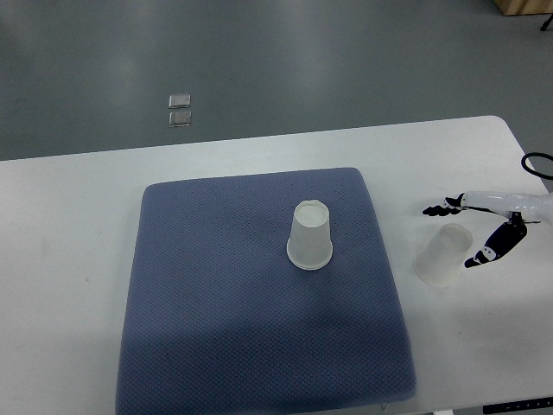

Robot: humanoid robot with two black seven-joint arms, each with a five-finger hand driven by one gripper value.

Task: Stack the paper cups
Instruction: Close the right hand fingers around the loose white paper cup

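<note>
Top view, single frame.

Work surface: white tabletop (69,225) with a rounded far-right corner. A square blue-grey textured fabric mat (216,328) lies on it, covering most of the centre and reaching the near edge.

Cup 1: white translucent paper cup (309,235), standing upside down on the mat, wide rim on the fabric, narrow base up. It sits right of the mat's centre, in the far half. Nothing touches it.

Cup 2: second white translucent paper cup (443,254), off the mat on the bare tabletop, just beside the mat's right edge. It stands upside down, with its wide end on the tabletop and its narrower end up. Well apart from cup 1.

Right hand (484,229): white arm enters from the right edge, black-tipped fingers spread. One finger (441,207) points left beyond the far side of cup 2; another finger (488,251) reaches down beside the cup's right side. The fingers bracket cup 2 but are not closed on it; whether any fingertip touches the cup cannot be determined.

Background: grey floor (259,60) beyond the tabletop, with two small pale square plates (180,110) set into it. A black cable loop (537,164) shows at the right edge.
</note>
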